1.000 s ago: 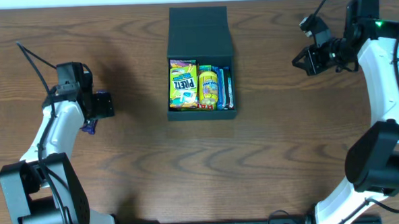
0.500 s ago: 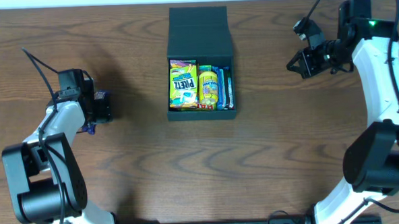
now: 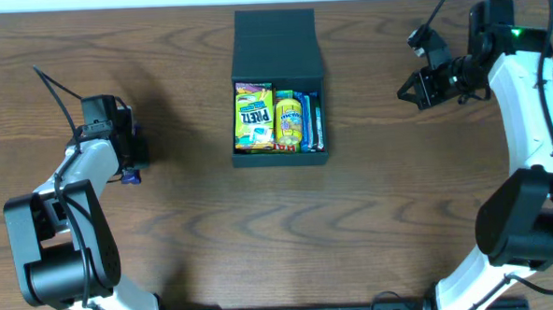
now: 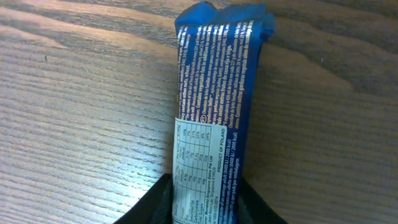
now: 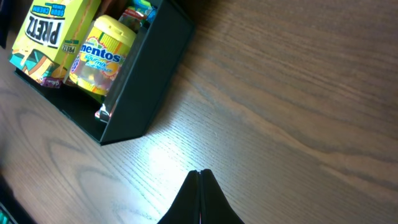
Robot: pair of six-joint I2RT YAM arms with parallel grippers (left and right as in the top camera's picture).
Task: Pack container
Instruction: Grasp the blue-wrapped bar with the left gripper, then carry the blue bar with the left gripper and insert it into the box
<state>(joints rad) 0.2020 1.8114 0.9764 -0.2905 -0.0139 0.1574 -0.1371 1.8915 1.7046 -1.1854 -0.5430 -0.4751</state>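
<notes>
My left fingers [image 4: 154, 210] grip one end of a blue snack bar [image 4: 211, 118], which stretches out over the counter [image 4: 74, 112] at the far left. My right fingers [image 5: 200, 196] are pinched together on nothing, hovering to the right of the container [image 3: 276, 45]. It sits open at centre back, lid swung behind, with a Pretz box [image 3: 253, 117] and a Mentos bottle [image 3: 288, 122] side by side inside

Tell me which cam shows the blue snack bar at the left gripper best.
Left wrist: the blue snack bar fills the frame, label print legible, its lower end between the left gripper's fingers. Overhead shows only a small blue tip by that gripper. Right wrist shows none of it, just the container.
</notes>
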